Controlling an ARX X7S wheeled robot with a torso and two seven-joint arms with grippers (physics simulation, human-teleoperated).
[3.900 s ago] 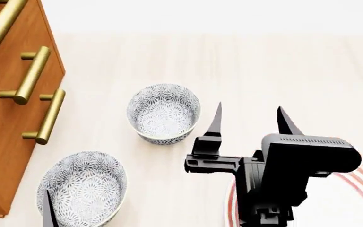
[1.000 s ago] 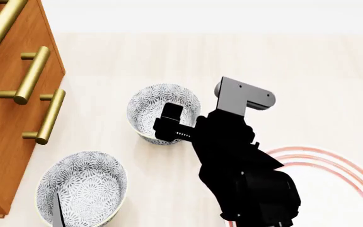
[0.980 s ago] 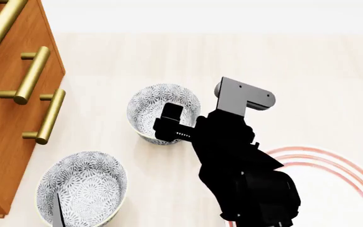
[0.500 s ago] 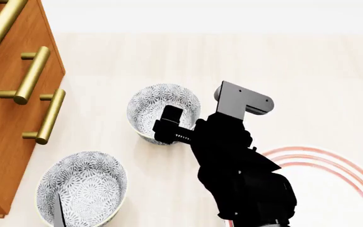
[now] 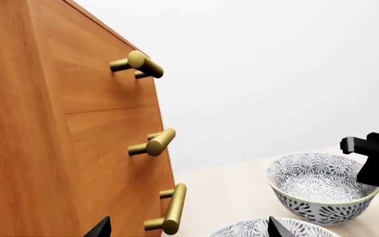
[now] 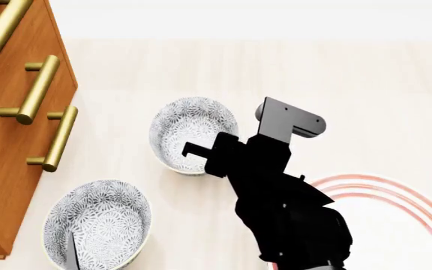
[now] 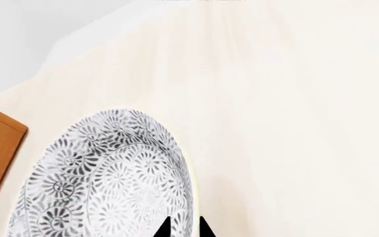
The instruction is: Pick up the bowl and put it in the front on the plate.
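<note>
Nearest to us in the head view, at about 7 o'clock, sits a second patterned bowl [image 6: 97, 224]. Our left gripper [image 5: 186, 229] hangs by it with its two black tips spread wide apart, holding nothing. At 5 o'clock we see part of the plate [image 6: 396, 214], white with thin red rings. Its left part is hidden behind our big black right arm [image 6: 287, 208].

A little farther out, near the middle, is the bowl [image 6: 189, 135] we want. Our right gripper [image 7: 184, 228] is at its rim on the side facing the plate. In the right wrist view the two black tips sit close together with the bowl's thin wall between them, so we think it is pinching the rim. The bowl looks a bit tipped in the head view, as if one side is off the table [image 6: 351, 84].

At 9 to 11 o'clock stands a wooden cabinet [image 6: 9, 112] with gold handles [image 6: 40, 90].

What could go wrong? We only hold one thin edge, so the bowl may slip out or swing and drop when we lift. If we move fast, it may tip more. Our arm hides part of the plate, so we may set the bowl down off the middle or on the plate's rim.
</note>
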